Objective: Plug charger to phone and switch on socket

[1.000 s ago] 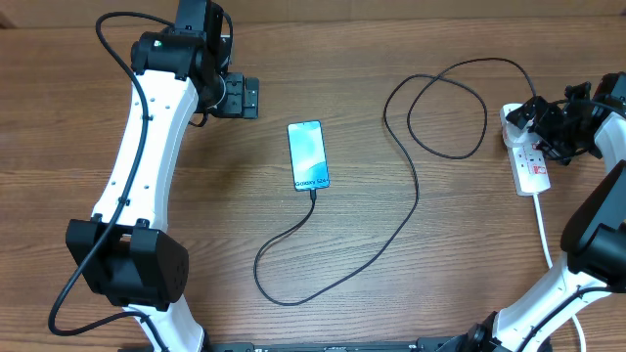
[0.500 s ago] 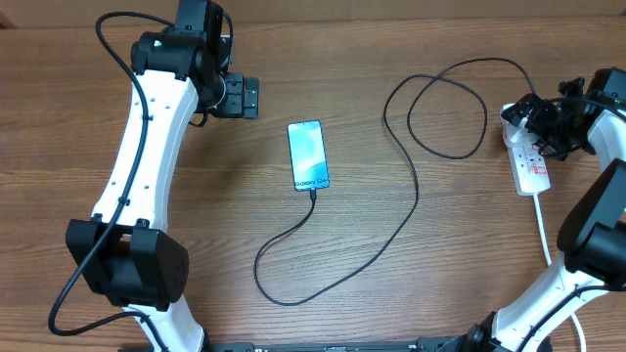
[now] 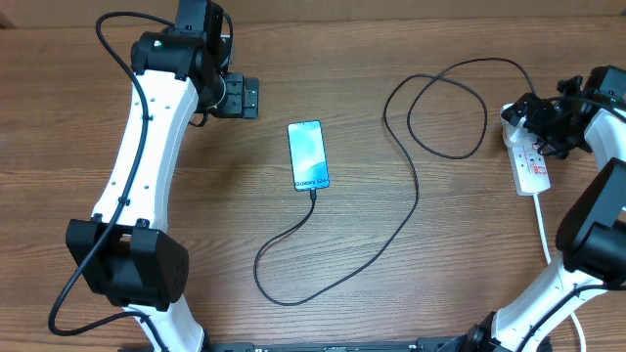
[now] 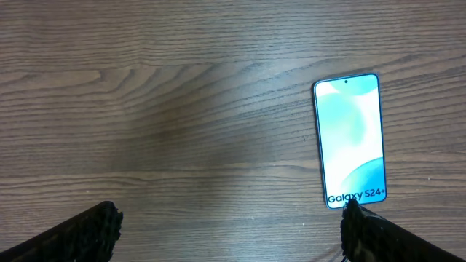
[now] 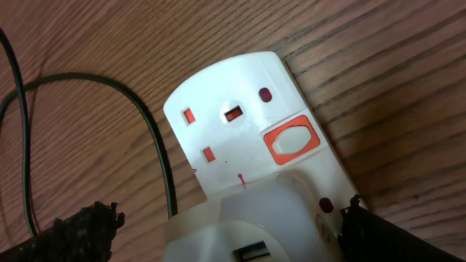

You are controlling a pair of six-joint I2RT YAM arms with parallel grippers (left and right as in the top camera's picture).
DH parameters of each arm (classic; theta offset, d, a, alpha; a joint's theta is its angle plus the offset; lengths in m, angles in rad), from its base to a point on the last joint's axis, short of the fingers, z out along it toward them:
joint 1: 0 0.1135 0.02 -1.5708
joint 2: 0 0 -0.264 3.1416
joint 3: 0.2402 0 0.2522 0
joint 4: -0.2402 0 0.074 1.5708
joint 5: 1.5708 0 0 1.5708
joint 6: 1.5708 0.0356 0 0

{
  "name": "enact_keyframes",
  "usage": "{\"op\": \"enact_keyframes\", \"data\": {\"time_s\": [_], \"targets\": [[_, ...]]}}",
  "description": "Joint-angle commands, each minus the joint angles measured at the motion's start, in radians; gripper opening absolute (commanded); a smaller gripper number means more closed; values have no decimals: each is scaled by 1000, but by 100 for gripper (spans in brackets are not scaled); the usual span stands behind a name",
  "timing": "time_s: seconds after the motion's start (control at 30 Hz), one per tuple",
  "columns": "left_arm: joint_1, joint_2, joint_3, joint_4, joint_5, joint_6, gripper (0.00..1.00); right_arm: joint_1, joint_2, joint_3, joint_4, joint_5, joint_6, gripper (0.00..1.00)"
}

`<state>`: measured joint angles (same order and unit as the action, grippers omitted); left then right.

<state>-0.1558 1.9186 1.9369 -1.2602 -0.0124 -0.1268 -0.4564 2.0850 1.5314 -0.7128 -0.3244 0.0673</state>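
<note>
While left claw [image 4: 229,225] hangs open beside phone [image 4: 349,140] | right claw [image 5: 226,218] open over socket [image 5: 240,138]

On the table [image 3: 460,293], phone [image 3: 308,155] is lying centre; charger [image 3: 417,186] is looping from its near end right toward socket [image 3: 529,164].

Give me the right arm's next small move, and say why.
Probably lower the open right gripper onto the red-rimmed switch on the socket. The cable meets the phone at its lower end, and the gripper hovers right over the socket. That switch sits beside an empty outlet, so whether it feeds the cable is unclear.
</note>
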Motion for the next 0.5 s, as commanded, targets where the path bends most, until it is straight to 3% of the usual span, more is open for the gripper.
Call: {"op": "enact_keyframes", "data": {"time_s": [0.0,0.47], "targets": [[-2,7,1,4,-6,15,100,3,8,11,-2,9,-11,100],[-2,7,1,4,-6,15,100,3,8,11,-15,21,-11,100]]}}
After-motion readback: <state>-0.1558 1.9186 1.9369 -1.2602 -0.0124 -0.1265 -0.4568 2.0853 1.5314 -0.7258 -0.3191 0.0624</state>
